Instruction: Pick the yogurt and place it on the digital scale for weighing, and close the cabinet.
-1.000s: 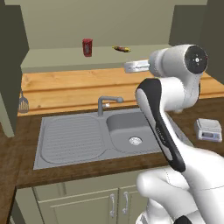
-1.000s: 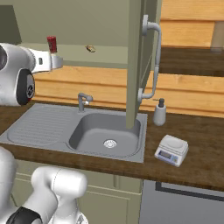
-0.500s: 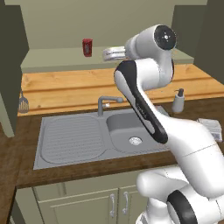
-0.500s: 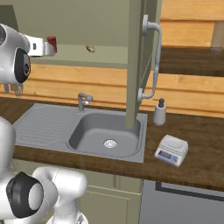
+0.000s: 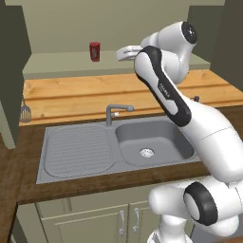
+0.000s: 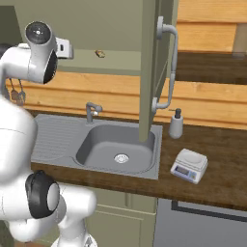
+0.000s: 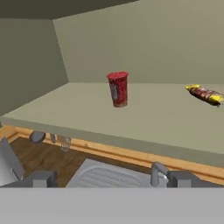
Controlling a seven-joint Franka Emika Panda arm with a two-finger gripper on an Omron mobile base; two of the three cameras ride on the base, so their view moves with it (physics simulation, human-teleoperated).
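While the tool (image 7: 109, 177) gapes empty, glossy red tapered yogurt (image 7: 117, 89) on matte shelf (image 7: 144, 118)

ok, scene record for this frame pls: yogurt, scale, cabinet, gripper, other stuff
yogurt: red cup upright on the cabinet shelf, untouched
digital scale: on the dark counter right of the sink, nothing on it
cabinet: door open, swung out over the sink
gripper: open, empty, short of the shelf edge, facing the yogurt
shelf extra: yellow-brown elongated item lying right of the yogurt
soap dispenser: on the counter behind the scale
sink: basin empty
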